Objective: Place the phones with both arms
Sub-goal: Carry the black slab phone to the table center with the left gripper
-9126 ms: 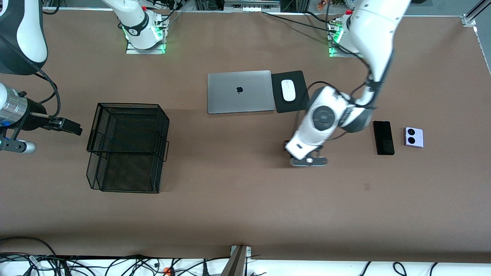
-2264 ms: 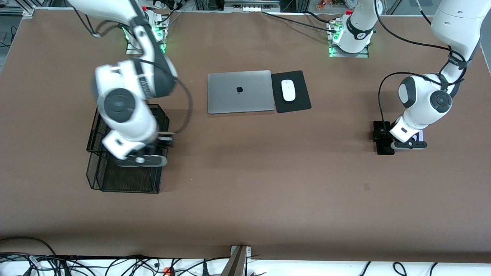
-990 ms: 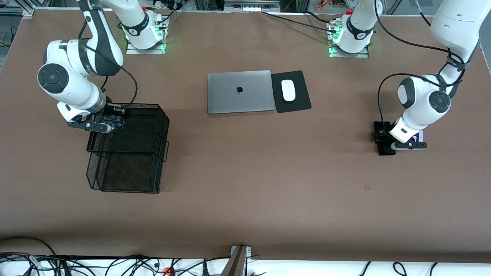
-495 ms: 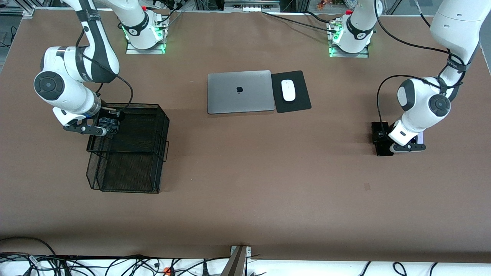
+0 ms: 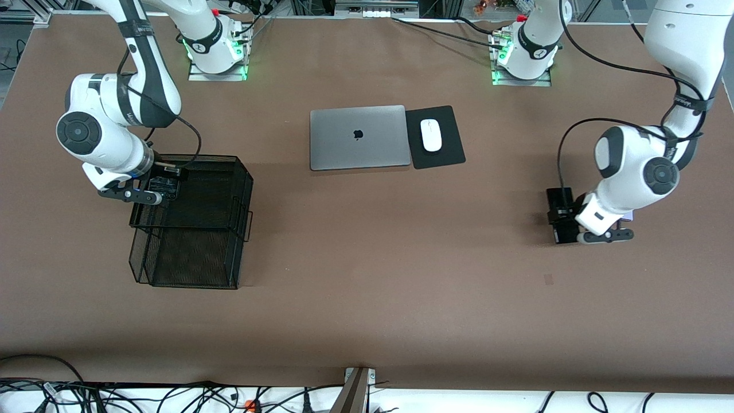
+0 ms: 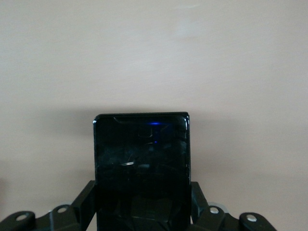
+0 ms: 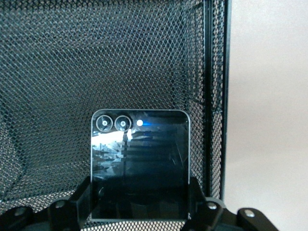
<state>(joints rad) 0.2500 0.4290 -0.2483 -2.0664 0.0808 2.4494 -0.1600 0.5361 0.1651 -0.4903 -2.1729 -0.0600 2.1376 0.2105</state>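
Over the top tray of the black wire basket, the small black flip phone sits squeezed tight in the right gripper. At the left arm's end of the table, the left gripper is squeezed tight on the long black phone, with the purple phone peeking out just beside it. If the flip phone is let go near the basket's rim, I think it could bump the wire and fall outside, and the long phone, held across about its middle, could tip and slip out.

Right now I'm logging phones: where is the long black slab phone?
The long black slab phone is clamped in the left gripper, above the table's left-arm end, beside the lavender phone.
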